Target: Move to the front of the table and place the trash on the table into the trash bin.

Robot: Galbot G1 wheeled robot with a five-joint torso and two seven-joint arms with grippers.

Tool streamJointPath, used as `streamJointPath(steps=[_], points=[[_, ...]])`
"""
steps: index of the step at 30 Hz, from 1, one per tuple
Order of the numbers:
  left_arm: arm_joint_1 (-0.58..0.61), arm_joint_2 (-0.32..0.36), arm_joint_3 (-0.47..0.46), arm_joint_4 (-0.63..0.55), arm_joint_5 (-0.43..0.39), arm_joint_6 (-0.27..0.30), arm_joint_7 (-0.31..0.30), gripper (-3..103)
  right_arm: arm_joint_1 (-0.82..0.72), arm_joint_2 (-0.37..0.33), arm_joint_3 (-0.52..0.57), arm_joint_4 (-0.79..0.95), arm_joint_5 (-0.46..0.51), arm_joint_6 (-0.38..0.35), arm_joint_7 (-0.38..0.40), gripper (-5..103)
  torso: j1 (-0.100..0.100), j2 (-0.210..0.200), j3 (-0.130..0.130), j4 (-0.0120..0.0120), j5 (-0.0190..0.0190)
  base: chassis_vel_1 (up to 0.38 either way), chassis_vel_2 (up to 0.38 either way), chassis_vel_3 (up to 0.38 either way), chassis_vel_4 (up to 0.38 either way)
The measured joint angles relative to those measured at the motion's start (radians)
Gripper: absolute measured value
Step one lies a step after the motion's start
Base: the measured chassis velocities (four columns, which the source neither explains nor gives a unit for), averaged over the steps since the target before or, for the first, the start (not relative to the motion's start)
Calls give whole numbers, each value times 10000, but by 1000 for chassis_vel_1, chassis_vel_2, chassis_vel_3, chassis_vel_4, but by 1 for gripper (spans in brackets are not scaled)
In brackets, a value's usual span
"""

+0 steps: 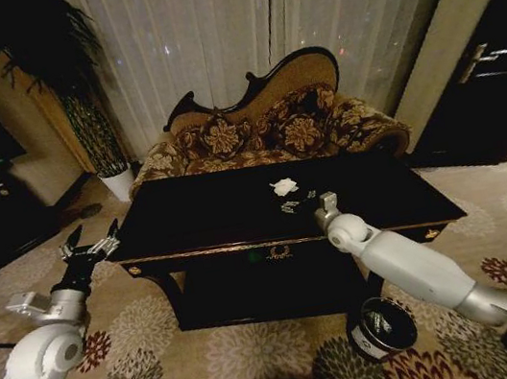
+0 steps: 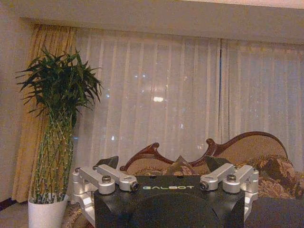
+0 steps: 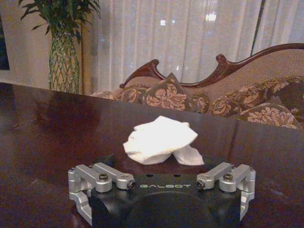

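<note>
Your right claw (image 1: 327,204) sat on the tabletop (image 1: 190,215), wide open, with the paper wad (image 3: 160,141) just ahead, left claw (image 1: 88,244) spread wide well off to the side.

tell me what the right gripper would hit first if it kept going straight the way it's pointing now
Most likely the white paper wad lying on the table. The right gripper sits low over the tabletop and the wad lies straight ahead of it, though the remaining gap is hard to judge.

Glossy dark brown-black wooden table (image 1: 200,218) with gold trim; crumpled white paper wad (image 3: 160,140); black cylindrical bin (image 1: 382,327) (white label); brown floral-patterned sofa (image 1: 273,133).
</note>
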Motion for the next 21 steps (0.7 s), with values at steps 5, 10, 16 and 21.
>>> streamJointPath(steps=[5,10,16,21], points=[[0,0,0,0,0,1,0,100,578,183,-409,-383,34,7,-5,100,2,-1,2,1,3,0,0,0,0],[0,0,0,0,0,0,0,100,1113,373,-778,-679,41,49,-16,99,2,-1,1,2,2,0,0,0,0],[0,0,0,0,0,1,0,100,1421,458,-1029,-760,91,82,-15,78,2,-1,2,2,1,0,0,0,0],[0,0,0,0,0,0,0,100,1455,449,-1157,-755,89,91,-15,56,1,-1,2,1,2,0,0,0,0]])
